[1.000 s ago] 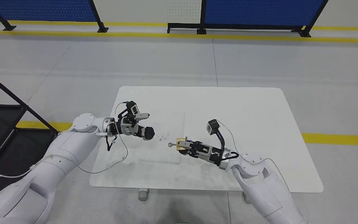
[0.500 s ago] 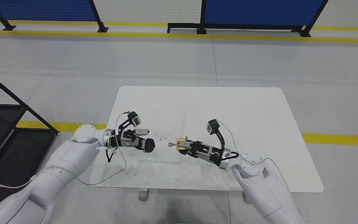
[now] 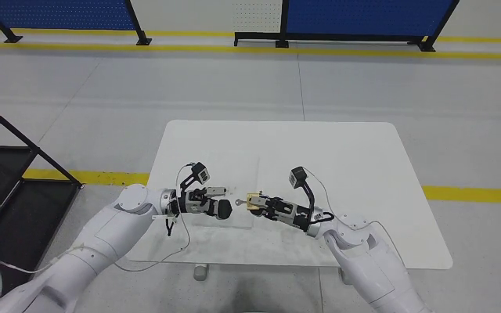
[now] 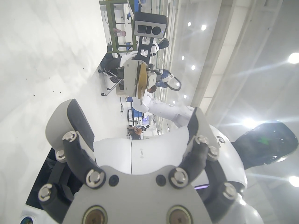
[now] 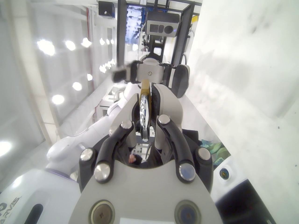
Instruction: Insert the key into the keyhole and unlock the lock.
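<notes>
Brass lock point(image 5: 145, 89) — pinched in right end effector point(image 3: 256, 203) — points lengthwise at spread left end effector point(image 4: 135, 114).

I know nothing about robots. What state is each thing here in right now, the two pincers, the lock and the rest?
Right pincer: shut on the lock.
Lock: brass, held off the table.
Left pincer: open, empty, facing the lock.
Silver piece: juts from the lock toward the left pincer; it is the key.
</notes>
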You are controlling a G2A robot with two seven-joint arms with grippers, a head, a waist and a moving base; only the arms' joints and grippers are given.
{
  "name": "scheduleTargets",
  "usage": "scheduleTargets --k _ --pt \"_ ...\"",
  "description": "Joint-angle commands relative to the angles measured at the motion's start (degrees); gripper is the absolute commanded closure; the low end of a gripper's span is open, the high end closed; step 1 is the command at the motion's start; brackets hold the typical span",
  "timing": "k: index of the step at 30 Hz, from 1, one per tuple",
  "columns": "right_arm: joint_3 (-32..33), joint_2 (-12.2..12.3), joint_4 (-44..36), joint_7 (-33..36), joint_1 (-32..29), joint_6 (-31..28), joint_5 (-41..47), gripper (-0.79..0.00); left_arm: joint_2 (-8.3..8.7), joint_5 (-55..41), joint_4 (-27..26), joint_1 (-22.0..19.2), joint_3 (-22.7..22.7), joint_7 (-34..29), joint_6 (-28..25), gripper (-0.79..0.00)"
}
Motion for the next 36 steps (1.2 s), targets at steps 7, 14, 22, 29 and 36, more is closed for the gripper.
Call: scheduleTargets --k 7,14,22,29,36 --pt "0.0 0.0 0.0 0.0 0.0 0.0 0.0 0.0 -0.09 4.1 -1.8 1.3 -1.0 4.2 -1.6 -0.785" --pt "0.0 0.0 0.0 0.0 0.0 0.0 0.0 0.0 -0.09 4.1 -1.8 1.3 -1.0 4.2 -1.6 -0.785" --pt "0.0 0.0 0.0 0.0 0.0 0.0 0.0 0.0 -0.43 8.8 -4.1 2.4 -1.0 8.7 -3.3 -0.785" --pt "0.0 0.0 0.0 0.0 0.0 0.0 0.0 0.0 -1.25 8.2 -5.2 2.9 -1.6 8.2 -6.0 -0.785" --pt "0.0 0.0 0.0 0.0 0.0 0.0 0.0 0.0 -1.91 8.1 -4.4 2.8 -2.4 7.2 -6.4 -0.727"
